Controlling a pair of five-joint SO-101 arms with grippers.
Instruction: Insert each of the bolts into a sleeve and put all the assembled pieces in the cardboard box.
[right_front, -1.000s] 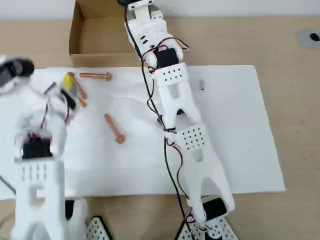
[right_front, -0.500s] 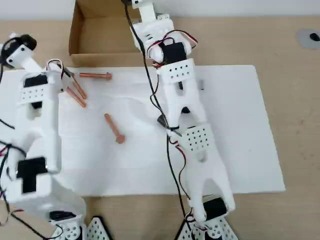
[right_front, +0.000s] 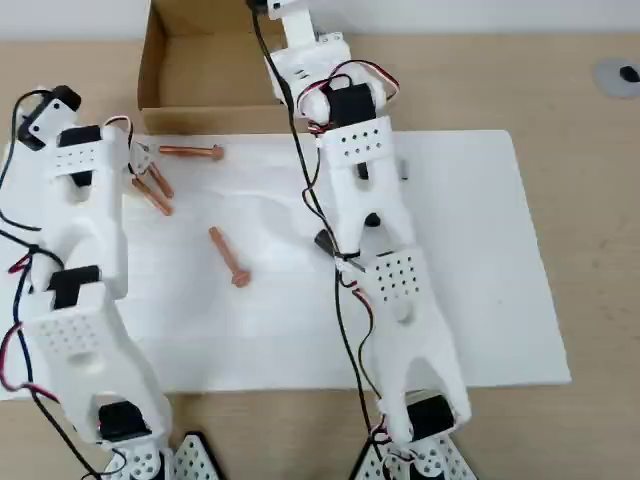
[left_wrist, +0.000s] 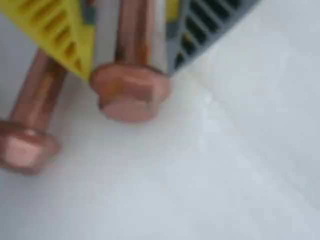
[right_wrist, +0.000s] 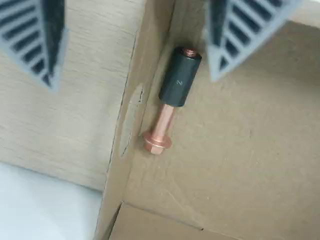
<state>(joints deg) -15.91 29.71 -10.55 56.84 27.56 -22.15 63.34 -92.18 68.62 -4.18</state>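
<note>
From above, the left gripper (right_front: 140, 162) sits low over the white sheet (right_front: 480, 300), close to the sheet's left corner on the side next to the cardboard box (right_front: 150, 90). Its tip is at the upper ends of a pair of bolts (right_front: 155, 190) that lie slanted and almost touching. A third bolt (right_front: 190, 152) lies just beside them, along the sheet's edge that meets the box. A fourth bolt (right_front: 228, 257) lies apart from the rest, nearer the middle of the sheet. The box stands on the tabletop (right_front: 590, 200) against that same edge of the sheet. The right arm (right_front: 345, 150) stretches across the sheet and over the box's right-hand end.

From the left wrist, the left gripper (left_wrist: 131, 35) has its jaws a little apart. A yellow finger (left_wrist: 50, 30) stands on one side of a straddled bolt (left_wrist: 131, 92) and a grey finger (left_wrist: 210, 25) on the other. A thin pale strip shows along each side of the shaft. The bolt's head rests on the sheet (left_wrist: 225, 165). A neighbour bolt (left_wrist: 27, 142) lies just beside it, outside the yellow finger.

From the right wrist, the right gripper (right_wrist: 132, 80) hangs over the box wall (right_wrist: 145, 75) with its grey fingers (right_wrist: 35, 40) spread wide and holding nothing. On the box floor (right_wrist: 240, 150), between the fingers and below them, lies one assembled piece. It is a black sleeve (right_wrist: 180, 75) with a copper bolt (right_wrist: 161, 125) through it, lying tight along the wall.
</note>
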